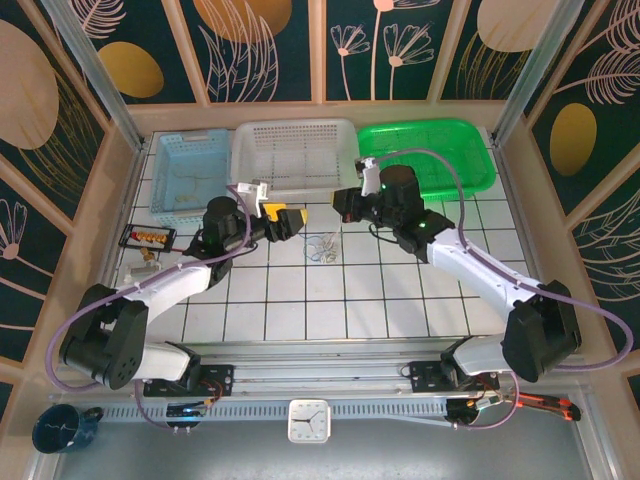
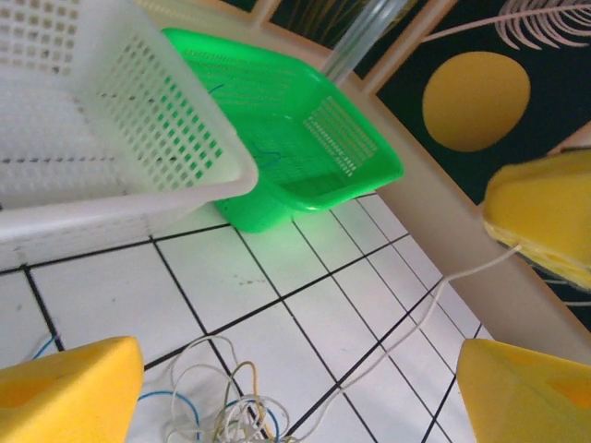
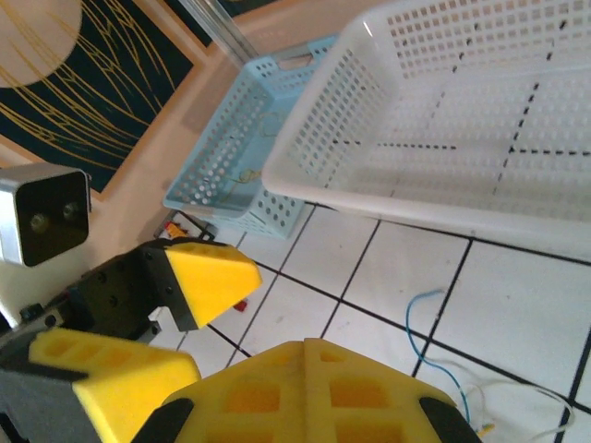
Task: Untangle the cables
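cables [image 1: 322,246]: small loose tangle of thin wires, yellowish, blue and whitish, lying flat on the white tiled table [image 1: 400,300]. It sits around the centre, in front of the white basket [image 1: 295,150] and between the two grippers.

left wrist view: the bundle [image 2: 231,406] lies low between that arm's own yellow fingers [image 2: 74,392]. One whitish strand [image 2: 416,309] leaves the bundle, rises off the tiles and ends at the right gripper's yellow pads [image 2: 545,217].

right gripper [image 1: 345,205]: jaws pressed together in its wrist view [image 3: 305,388]. It looks pinched on that whitish strand, just right of the tangle. A blue loop [image 3: 425,323] lies on the tile ahead of it.

left gripper [image 1: 290,218]: jaws spread wide, nothing between them, hanging just left of the tangle, not touching it.

Back row: blue basket [image 1: 190,170] on the left, white in the middle, green basket [image 1: 430,150] on the right. White and green touch side by side in the left wrist view.
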Controlling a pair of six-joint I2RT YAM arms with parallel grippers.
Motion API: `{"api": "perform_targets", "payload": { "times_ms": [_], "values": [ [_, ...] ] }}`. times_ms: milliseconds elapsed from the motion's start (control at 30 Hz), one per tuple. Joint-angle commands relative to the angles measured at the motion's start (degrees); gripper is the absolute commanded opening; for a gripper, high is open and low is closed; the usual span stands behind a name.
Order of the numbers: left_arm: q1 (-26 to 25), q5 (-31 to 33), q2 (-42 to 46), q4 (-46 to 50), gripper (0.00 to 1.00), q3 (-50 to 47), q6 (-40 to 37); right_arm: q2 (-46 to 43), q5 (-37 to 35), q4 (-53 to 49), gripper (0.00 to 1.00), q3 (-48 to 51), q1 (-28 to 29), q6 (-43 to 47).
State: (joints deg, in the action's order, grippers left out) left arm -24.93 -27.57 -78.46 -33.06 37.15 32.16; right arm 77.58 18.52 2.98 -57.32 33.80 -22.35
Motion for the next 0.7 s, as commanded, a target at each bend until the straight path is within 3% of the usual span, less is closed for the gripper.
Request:
{"api": "perform_targets", "payload": {
  "times_ms": [0,433,567,667],
  "values": [
    [-0.1,3.8,0.2,2.1,0.84,-1.7,2.5,-0.1,-2.1,2.2,0.00,1.8,0.1,0.9],
    [-0.1,12.4,0.5,7.9,0.94,1.5,6.0,-7.1,-11.7,-3.4,0.00,11.0,-0.7,1.2],
    [-0.1,12.7,-1.4,10.8,0.96,6.3,6.4,-9.6,-14.6,-6.0,0.37,14.4,-1.2,0.5],
    [-0.1,14.4,-3.3,15.5,0.96,9.5,4.7,-12.8,-15.2,-6.9,0.46,15.3,-1.2,-0.2]
  ]
}}
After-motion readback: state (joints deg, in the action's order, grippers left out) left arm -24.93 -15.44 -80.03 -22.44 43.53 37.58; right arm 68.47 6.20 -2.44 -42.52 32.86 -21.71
